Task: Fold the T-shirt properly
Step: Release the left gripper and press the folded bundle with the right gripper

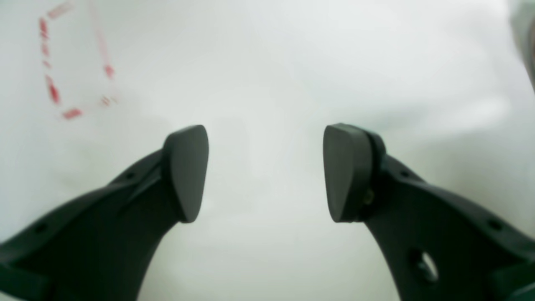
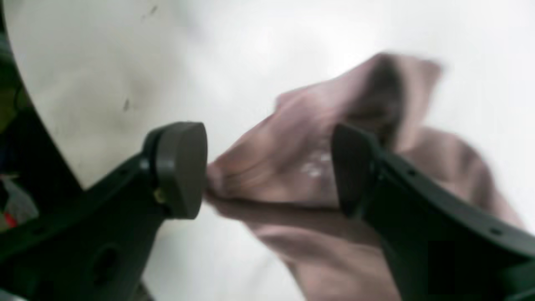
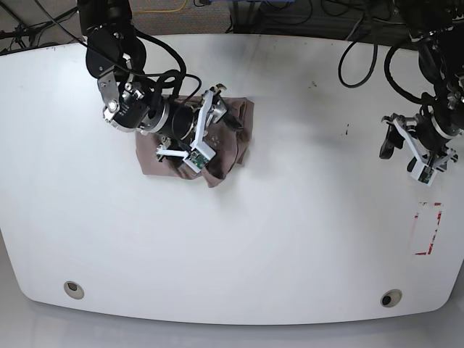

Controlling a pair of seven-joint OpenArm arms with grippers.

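Observation:
The T-shirt [image 3: 243, 127] lies bunched in a wrinkly taupe heap on the white table [image 3: 290, 217], at the back left in the base view. My right gripper [image 3: 209, 129] hovers over the heap and is open. In the right wrist view a fold of the T-shirt [image 2: 288, 163] sits between the spread fingers [image 2: 182, 169], and the right gripper [image 2: 267, 171] is not clamped on it. My left gripper [image 3: 415, 145] hangs far off at the table's right side. In the left wrist view the left gripper [image 1: 265, 173] is open over bare table, holding nothing.
A red dashed rectangle [image 3: 428, 228] is marked on the table near the right edge, and it shows too in the left wrist view as red dashes [image 1: 75, 62]. Two round holes [image 3: 72, 289] [image 3: 391, 298] sit near the front edge. Cables [image 3: 362, 29] trail along the back.

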